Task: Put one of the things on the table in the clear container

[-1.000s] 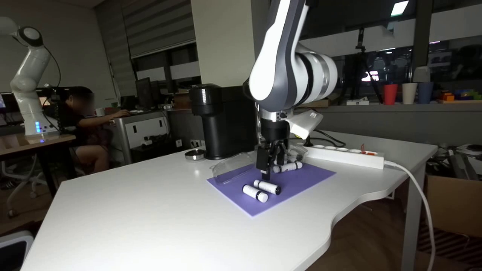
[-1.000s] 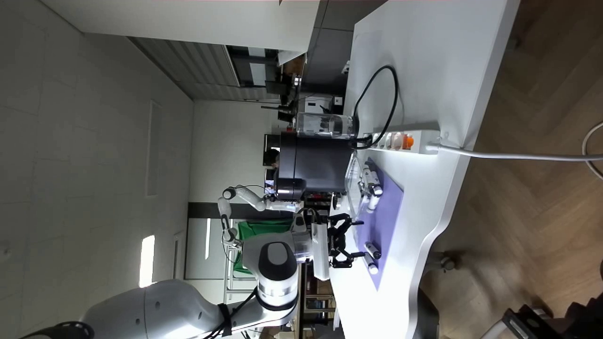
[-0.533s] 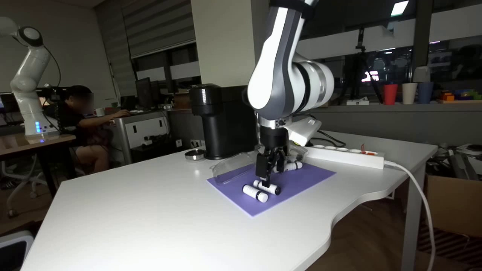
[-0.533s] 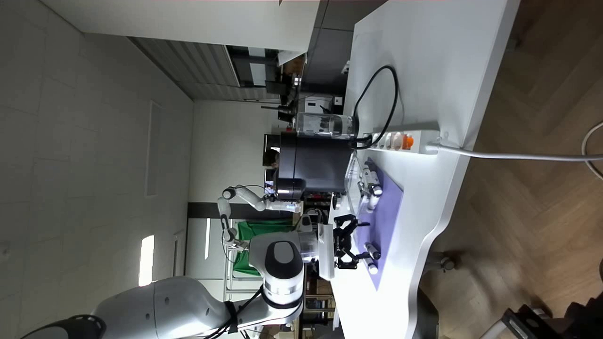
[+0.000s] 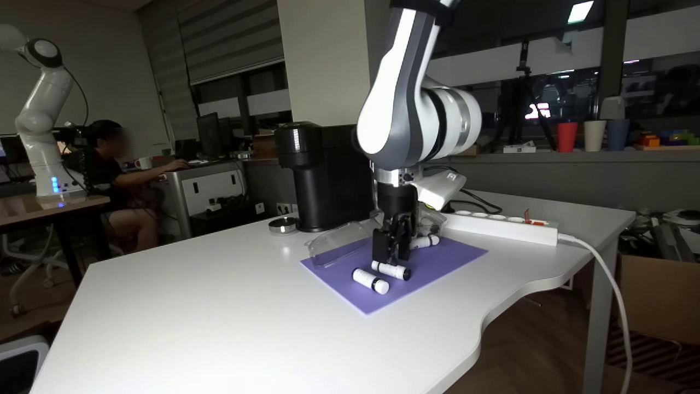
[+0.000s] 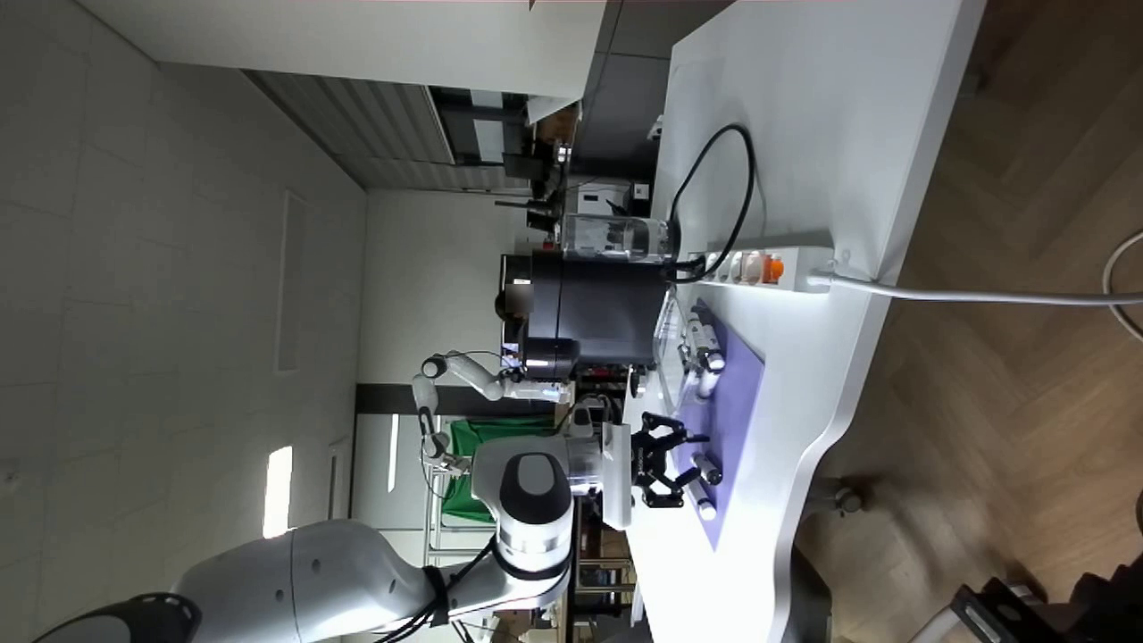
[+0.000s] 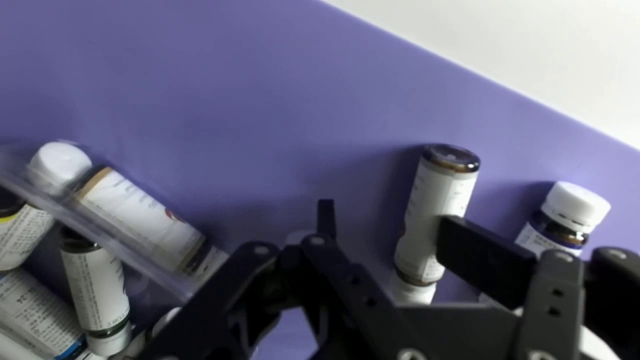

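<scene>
I judge this the grasp step: my pincer (image 7: pixel 387 225) stands spread apart astride one vial (image 7: pixel 434 200) on the purple mat (image 5: pixel 437 261), inward of the curved edge of the tabletop (image 5: pixel 219 306); next, close, lift, and transfer to the clear container (image 5: pixel 339 244), farther from that edge

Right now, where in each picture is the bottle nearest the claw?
In an exterior view: bottle slightly right of centre, lower half.
In an exterior view: bottle right of centre, lower half.
In the wrist view: bottle right of centre, between the fingers of the open gripper.
Shared landmark: the purple mat.
</scene>
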Available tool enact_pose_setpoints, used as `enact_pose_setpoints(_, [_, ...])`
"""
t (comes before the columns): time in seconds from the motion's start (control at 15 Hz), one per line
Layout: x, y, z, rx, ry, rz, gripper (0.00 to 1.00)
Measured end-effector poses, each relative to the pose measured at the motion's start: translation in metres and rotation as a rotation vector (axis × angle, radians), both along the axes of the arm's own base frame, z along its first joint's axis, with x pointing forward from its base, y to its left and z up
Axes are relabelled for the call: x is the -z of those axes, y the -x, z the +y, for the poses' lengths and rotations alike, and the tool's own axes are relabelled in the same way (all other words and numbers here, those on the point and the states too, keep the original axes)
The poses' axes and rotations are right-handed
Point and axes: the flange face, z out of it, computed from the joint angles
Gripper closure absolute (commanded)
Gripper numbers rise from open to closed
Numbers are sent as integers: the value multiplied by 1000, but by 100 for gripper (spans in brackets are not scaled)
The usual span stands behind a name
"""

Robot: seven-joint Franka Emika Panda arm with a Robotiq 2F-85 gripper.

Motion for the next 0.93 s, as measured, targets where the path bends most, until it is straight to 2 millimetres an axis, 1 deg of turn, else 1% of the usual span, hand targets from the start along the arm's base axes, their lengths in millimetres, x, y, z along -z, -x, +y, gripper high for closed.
enact_pose_setpoints(0.13, [-1,-2,-3,8,-3,8,89])
enact_pose_setpoints(0.2, [-1,-2,-5,13,-5,12,82])
enact_pose_setpoints(0.27, [-1,-3,-6,17,-8,16,56])
enact_pose_setpoints(0.4, [-1,-4,-8,28,-16,27,56])
enact_pose_setpoints(0.47, [-1,-5,-9,36,-22,33,50])
enact_pose_setpoints(0.93, [0,-9,-8,72,-55,66,2])
